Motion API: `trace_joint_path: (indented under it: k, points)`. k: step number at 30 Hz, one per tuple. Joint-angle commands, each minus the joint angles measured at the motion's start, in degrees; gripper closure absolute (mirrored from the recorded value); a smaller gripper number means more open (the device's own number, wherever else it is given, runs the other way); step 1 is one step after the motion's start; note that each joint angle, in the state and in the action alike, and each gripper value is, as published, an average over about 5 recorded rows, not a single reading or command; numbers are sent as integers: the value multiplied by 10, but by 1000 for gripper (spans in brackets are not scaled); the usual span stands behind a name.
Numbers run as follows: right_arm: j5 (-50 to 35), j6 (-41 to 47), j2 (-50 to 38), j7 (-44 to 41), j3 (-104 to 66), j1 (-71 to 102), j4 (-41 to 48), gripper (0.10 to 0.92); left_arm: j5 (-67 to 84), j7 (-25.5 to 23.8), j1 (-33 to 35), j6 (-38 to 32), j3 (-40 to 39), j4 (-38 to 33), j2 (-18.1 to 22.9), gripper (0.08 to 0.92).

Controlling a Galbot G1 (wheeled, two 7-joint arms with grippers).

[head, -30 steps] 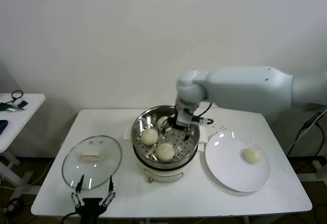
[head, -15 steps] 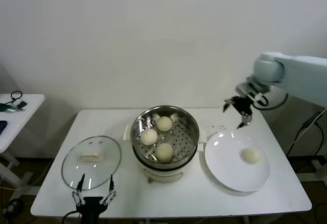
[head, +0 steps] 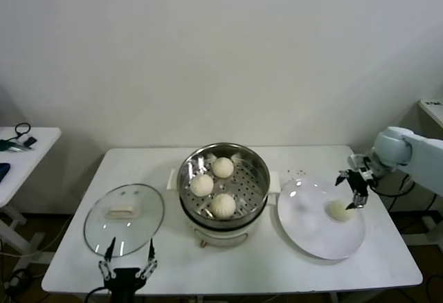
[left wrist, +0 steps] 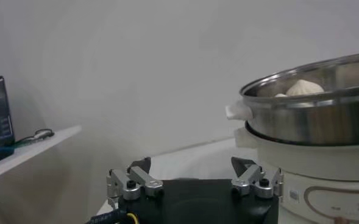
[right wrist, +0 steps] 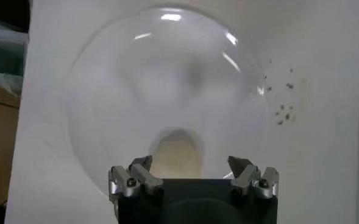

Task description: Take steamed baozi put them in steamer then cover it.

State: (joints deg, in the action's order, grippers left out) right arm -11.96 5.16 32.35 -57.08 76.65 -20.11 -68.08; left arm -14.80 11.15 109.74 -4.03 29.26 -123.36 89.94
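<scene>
Perforated shiny steamer, smooth domed baozi, flat white plate

Right arm: smooth pale grey-white shell, rounded at the joint, tapering toward the wrist; thin black cable trailing beside it. Right gripper: small black body, two dark fingers with metal fittings. Seen from its wrist camera, right gripper: black block base, silver-grey finger mounts, one black screw in each. Left gripper: black body, two slim dark fingers with silver-grey brackets. Wrist camera, left gripper: same silver mounts, black screws, yellow wire at base.
</scene>
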Motion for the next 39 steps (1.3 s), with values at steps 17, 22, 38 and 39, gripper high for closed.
trace_joint_path:
  k: [17,22,38,39]
  points:
    - [62,12,41,25,-128,152,84,205,-2,4,5,-2,-1,-1,1,177]
    - [60,13,34,19,-117,135,69,255,-2,5,6,-3,-1,-1,1,177]
    - [-213,48,80,-7,296,-419,-138,340,-3,3,3,-1,-7,-4,-1,177]
    - [-234,54,95,-6,304,-450,-157,340,-3,3,3,0,-7,-5,-2,177]
